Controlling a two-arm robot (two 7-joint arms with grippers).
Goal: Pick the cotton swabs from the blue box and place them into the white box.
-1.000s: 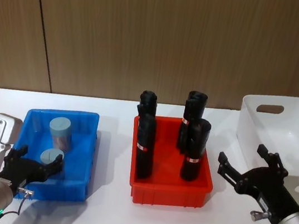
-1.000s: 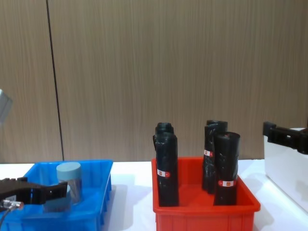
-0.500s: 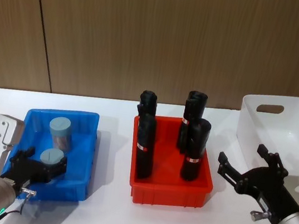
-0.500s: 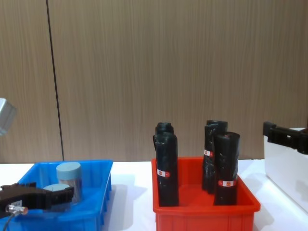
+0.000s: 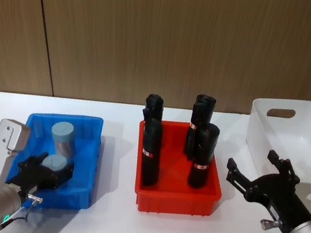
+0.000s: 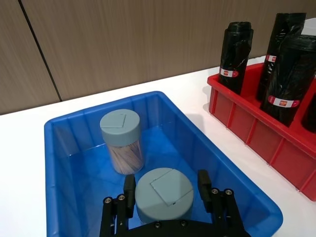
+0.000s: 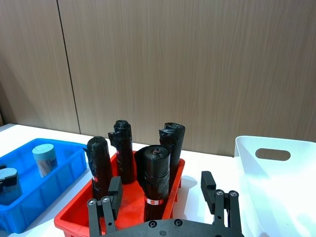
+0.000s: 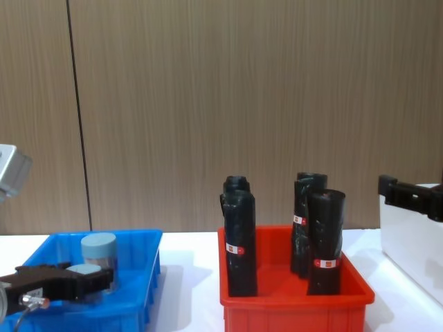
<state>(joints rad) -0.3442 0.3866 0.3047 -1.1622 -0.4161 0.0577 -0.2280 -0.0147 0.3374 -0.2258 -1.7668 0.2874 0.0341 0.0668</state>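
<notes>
Jaws of the left gripper (image 6: 165, 192) straddle the nearer cotton swab jar (image 6: 164, 195) inside the blue box (image 6: 64, 148), apparently not yet clamped; a second jar (image 6: 121, 141) stands behind. Right gripper (image 5: 256, 178) hangs spread beside the white box (image 5: 294, 128), which looks empty. Both jars remain.

Black rolls (image 7: 132, 165) in red bin (image 7: 79, 210)

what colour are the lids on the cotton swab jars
Grey-blue, on both cotton swab jars in the blue box; clearest in the left wrist view.
</notes>
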